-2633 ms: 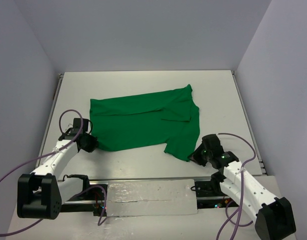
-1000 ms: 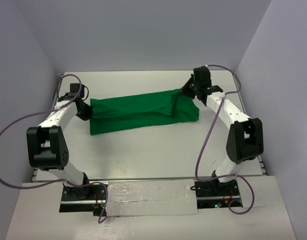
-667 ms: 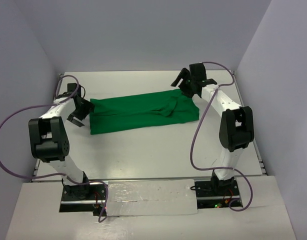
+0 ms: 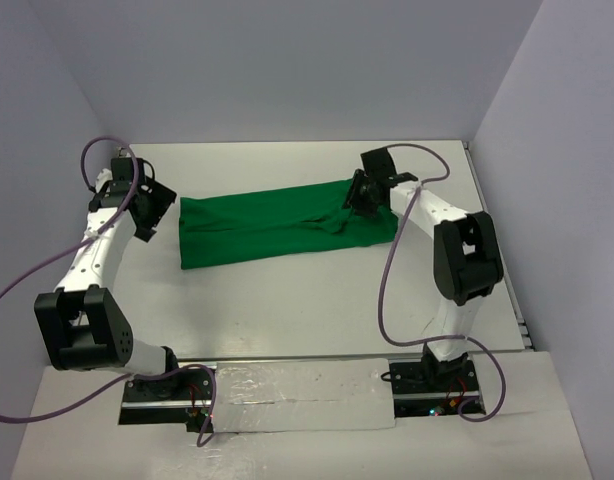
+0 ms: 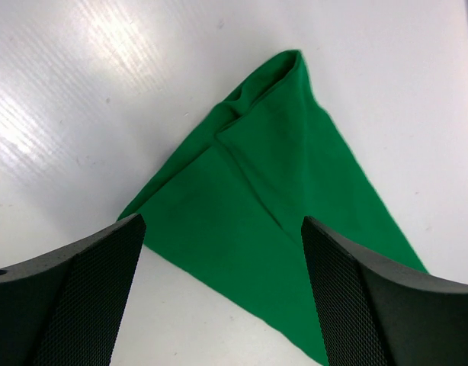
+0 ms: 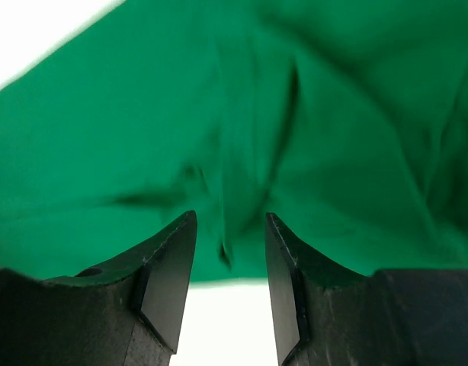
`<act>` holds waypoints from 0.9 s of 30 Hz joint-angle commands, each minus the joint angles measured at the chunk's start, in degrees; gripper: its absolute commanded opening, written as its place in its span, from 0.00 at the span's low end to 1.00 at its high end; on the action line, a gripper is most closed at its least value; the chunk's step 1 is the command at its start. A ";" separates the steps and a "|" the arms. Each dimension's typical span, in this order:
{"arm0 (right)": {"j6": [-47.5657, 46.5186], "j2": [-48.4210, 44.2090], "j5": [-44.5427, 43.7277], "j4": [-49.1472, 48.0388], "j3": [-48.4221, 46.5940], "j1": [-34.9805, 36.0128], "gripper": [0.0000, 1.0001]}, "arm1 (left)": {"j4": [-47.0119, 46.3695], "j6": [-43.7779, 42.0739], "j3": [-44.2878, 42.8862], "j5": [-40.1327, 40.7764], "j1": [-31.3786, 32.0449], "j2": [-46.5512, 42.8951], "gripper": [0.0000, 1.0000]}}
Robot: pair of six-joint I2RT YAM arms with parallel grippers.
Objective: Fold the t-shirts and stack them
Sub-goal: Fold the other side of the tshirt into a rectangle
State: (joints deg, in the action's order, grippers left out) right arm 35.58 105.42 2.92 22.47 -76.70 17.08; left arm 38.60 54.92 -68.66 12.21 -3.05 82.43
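Both arms are reaching far across the table (image 4: 287, 310), the left gripper (image 5: 222, 229) hovering wide open beside the folded green t-shirt (image 4: 267, 228), the right gripper (image 6: 230, 221) hovering narrowly parted over its right end.

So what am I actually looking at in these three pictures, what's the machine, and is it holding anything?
These are two white robot arms bolted at the near edge of a table, each ending in a two-finger gripper. The wide picture comes from a fixed camera above and behind them. The other two come from small cameras on the wrists, so the dark shapes at the bottom are the grippers' own fingers. On the table lies one green t-shirt, folded into a long strip. The left gripper is beside the strip's left end, jaws wide apart, holding nothing. The right gripper is low over the shirt's right part. Its jaws stand a little apart and no cloth looks pinched, though that picture is blurred.
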 commanded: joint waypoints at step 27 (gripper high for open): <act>-12.12 18.07 -20.36 15.13 -22.49 7.15 0.42 | -0.28 -1.48 2.19 -1.40 0.30 0.21 0.90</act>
State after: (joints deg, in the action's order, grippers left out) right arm 23.72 123.36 -15.01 36.73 -96.34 23.68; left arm 39.40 54.29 -66.59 11.33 -3.03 82.56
